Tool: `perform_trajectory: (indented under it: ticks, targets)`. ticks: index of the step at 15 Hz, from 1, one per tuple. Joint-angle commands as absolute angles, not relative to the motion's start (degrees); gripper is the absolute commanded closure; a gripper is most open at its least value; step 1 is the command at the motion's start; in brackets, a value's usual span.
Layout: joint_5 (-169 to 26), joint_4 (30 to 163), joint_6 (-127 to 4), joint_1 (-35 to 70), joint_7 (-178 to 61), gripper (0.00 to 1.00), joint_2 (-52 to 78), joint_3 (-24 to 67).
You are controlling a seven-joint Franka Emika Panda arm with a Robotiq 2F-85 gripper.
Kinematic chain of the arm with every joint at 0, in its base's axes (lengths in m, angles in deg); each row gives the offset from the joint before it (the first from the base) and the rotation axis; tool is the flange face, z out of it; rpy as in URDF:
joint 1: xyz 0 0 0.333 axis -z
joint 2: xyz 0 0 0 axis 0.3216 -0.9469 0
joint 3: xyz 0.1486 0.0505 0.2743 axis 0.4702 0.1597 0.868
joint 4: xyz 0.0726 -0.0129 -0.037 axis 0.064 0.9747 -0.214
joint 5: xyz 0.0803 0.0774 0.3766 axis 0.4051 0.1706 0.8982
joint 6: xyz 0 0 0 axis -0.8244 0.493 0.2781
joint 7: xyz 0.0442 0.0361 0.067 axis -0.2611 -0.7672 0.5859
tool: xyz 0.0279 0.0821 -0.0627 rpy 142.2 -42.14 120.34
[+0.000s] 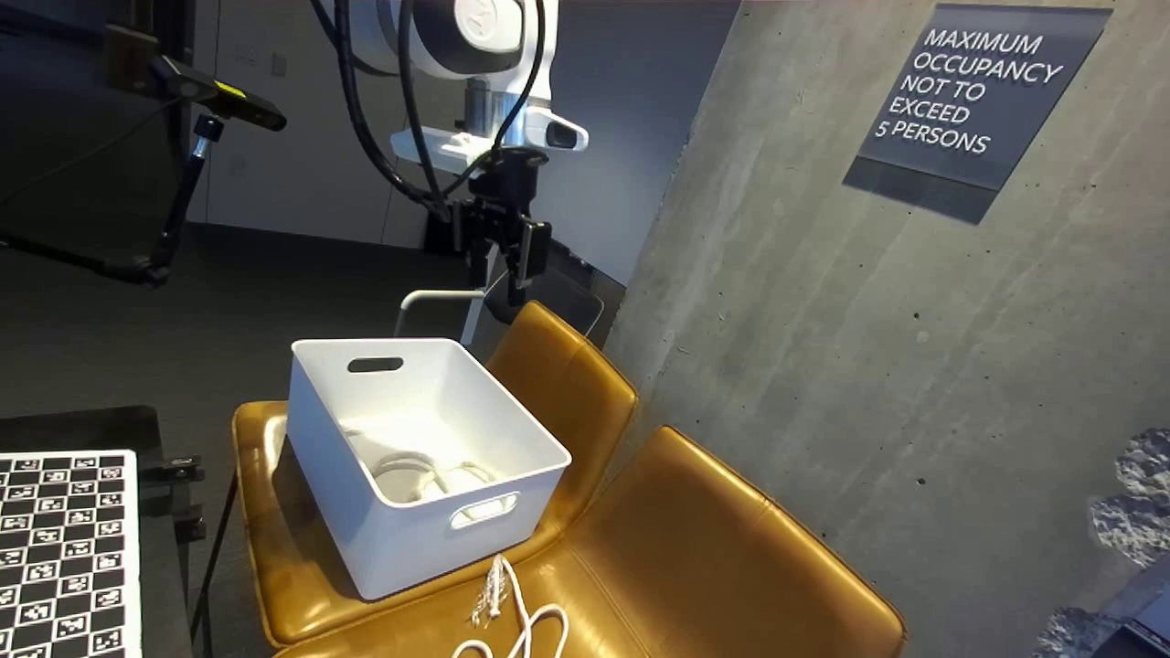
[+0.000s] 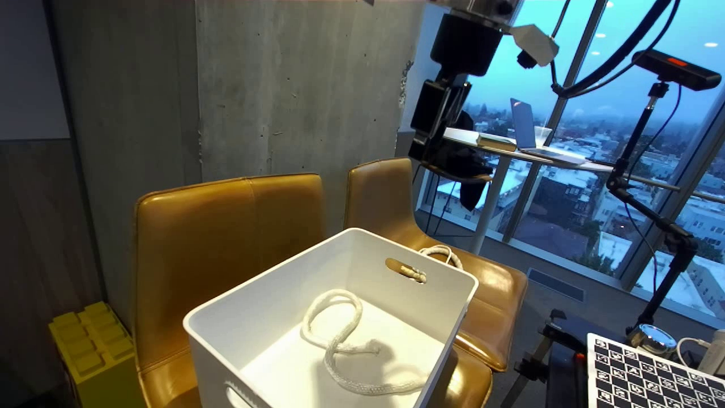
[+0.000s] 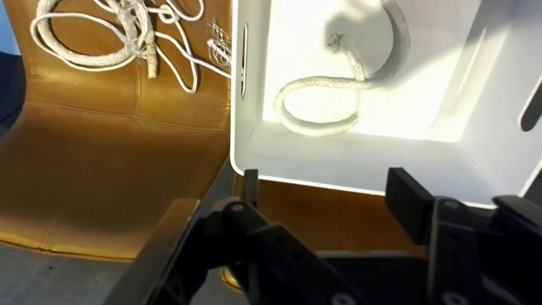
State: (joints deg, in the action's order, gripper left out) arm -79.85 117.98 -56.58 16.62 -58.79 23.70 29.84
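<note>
A: Start far left of the hand, wrist view.
B: Rope bundle (image 3: 146, 34), off-white, thick coils plus thin cord, on a brown chair (image 3: 76, 148). Frayed strands (image 3: 218, 44) just beside the white bin (image 3: 360, 161).
A: Then the hand?
B: Gripper (image 3: 328, 186), low in the frame. Fingers (image 3: 408, 203) stand well apart, a second chair (image 3: 313, 212) showing in the gap.
A: Touching the bin?
B: No, apart from it. Both exterior views put the hand higher than the rim. Straight over or off to one side, can't tell.
A: Bin position?
B: Lower than the hand and ahead of the fingertips, stretching off to their right. Stands on the second chair.
A: Inside?
B: Braided rope (image 3: 366, 84), whitish, lying on the bin floor ahead of the fingers. Looped, crosses itself, one end looks frayed. Other end leaves the wrist view at the top.
A: Far right?
B: Bin's end wall, dark handle slot, right of the fingers.
</note>
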Motion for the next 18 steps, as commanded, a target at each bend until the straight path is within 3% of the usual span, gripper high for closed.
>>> perform_trajectory:
  ticks: [1,10,18]
  targets:
    - [-82.61,124.04,-60.24,17.9,-59.6,0.0,24.69,26.64]
    - [-83.93,134.93,-71.59,26.89,-55.57,0.0,20.58,16.21]
    - [-81.4,126.17,-77.61,31.32,-53.01,0.0,6.3,12.08]
